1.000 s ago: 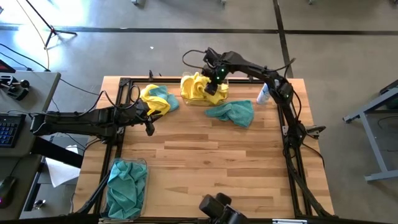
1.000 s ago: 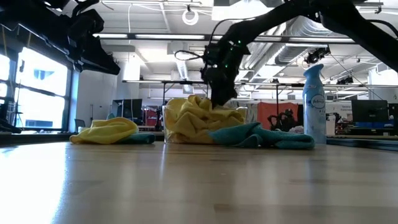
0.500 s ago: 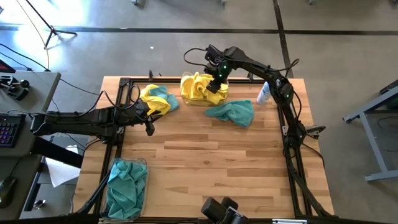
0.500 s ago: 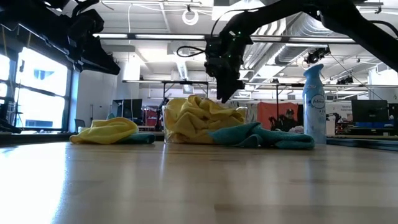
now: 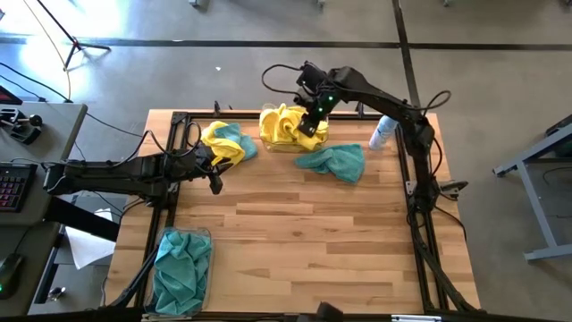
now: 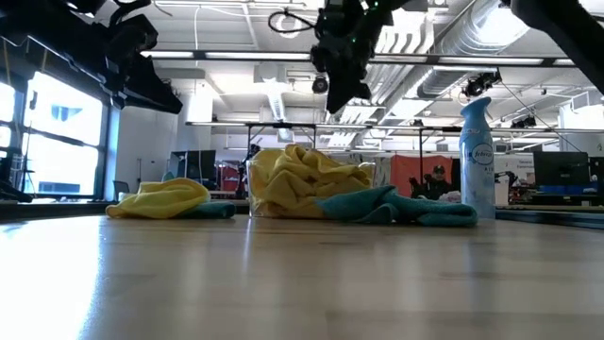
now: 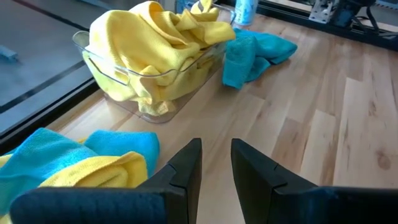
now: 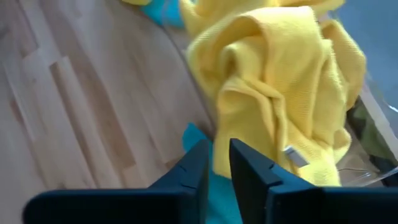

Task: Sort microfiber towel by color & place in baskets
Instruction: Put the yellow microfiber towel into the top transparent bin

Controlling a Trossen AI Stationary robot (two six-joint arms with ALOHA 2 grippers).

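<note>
Yellow microfiber towels (image 5: pixel 288 125) are heaped in a clear basket (image 7: pixel 85 46) at the table's far edge, spilling over its rim. My right gripper (image 5: pixel 314 113) hangs above that heap, well clear of it in the low view (image 6: pixel 332 102), fingers slightly open, closing and empty. A teal towel (image 5: pixel 332 162) lies on the table just near of the basket. A yellow towel on a teal one (image 5: pixel 223 143) lies to its left. My left gripper (image 7: pixel 216 146) waits slightly open, just near of that pair. A second basket (image 5: pixel 183 268) of teal towels sits at the near left corner.
A white-and-blue spray bottle (image 5: pixel 380 134) stands right of the yellow basket, near the right arm. A dark metal frame (image 5: pixel 175 125) runs along the table's edges. Bare wood (image 5: pixel 304 233) stretches across the middle and the near right.
My right gripper has risen straight up from the yellow towels in the far basket, from touching the heap to well above it. The yellow towels stayed in the basket.
</note>
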